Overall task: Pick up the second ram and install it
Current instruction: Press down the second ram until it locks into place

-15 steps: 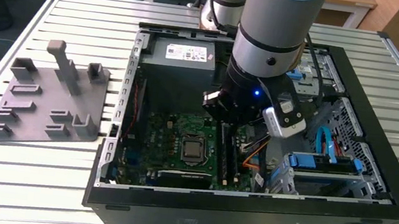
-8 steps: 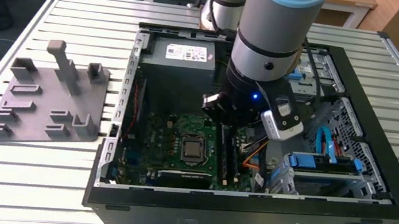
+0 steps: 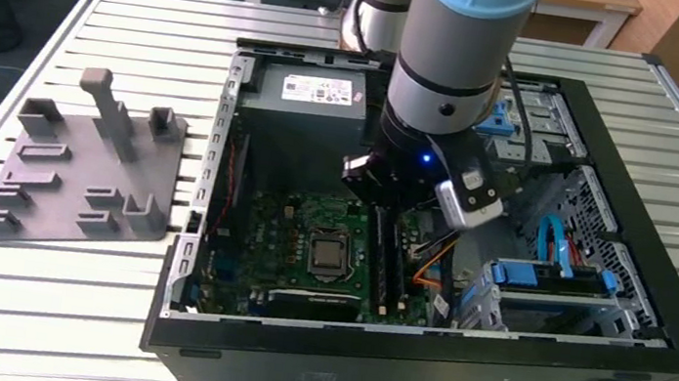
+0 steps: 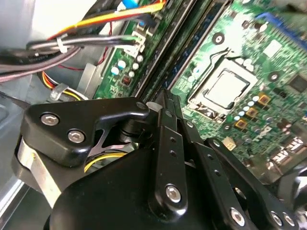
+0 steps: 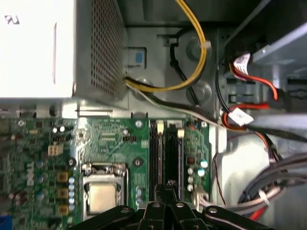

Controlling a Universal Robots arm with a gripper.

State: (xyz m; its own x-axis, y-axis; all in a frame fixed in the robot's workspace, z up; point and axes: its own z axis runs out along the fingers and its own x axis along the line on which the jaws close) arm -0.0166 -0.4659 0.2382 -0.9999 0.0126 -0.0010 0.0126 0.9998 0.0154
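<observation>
Motherboard in case; rack exterior view's left.

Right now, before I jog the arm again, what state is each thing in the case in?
Pincer: fingers together, tips down at the memory slots.
Second ram: standing on edge in a slot, under the pincer tips; whether it is fully seated cannot be told.
Computer case: lying on its side, panel off, open.
CPU socket: no cooler, metal lid exposed.
Gray holder tray: on the table, no ram in it.
</observation>
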